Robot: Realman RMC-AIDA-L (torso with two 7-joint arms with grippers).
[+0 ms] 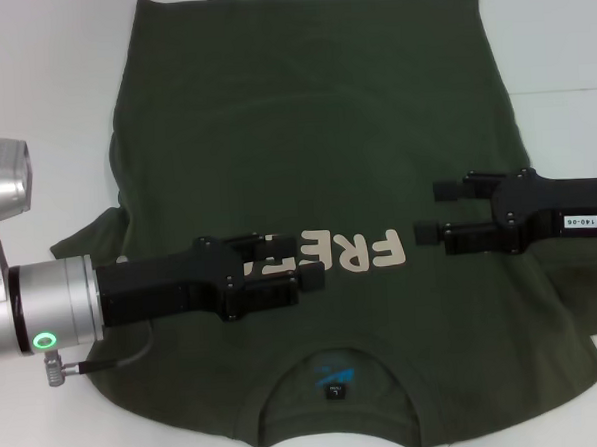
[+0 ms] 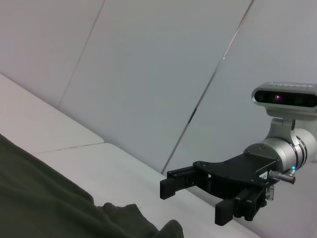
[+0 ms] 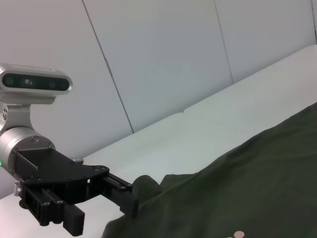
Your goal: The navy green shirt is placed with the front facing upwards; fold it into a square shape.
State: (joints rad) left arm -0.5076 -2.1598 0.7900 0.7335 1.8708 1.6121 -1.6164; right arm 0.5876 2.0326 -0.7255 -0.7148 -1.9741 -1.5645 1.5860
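A white surface (image 1: 53, 116) is filling the head view, and the navy green shirt (image 1: 304, 133) is lying spread flat across most of it, front side up. Its hem is sitting at the far edge and its ribbed collar (image 1: 337, 382) at the near edge, closest to the robot. Cream block letters (image 1: 365, 252) are running across the chest, partly hidden behind the left arm. A small blue neck label (image 1: 334, 374) is showing inside the collar.

The left claw (image 1: 299, 267) is reaching in from the left and hovering over the chest lettering, its fingers standing open. The right claw (image 1: 440, 214) is reaching in from the right, over the shirt's right side near the lettering, its two fingers also standing apart with nothing between them. A green light (image 1: 46, 341) is glowing on the left wrist.
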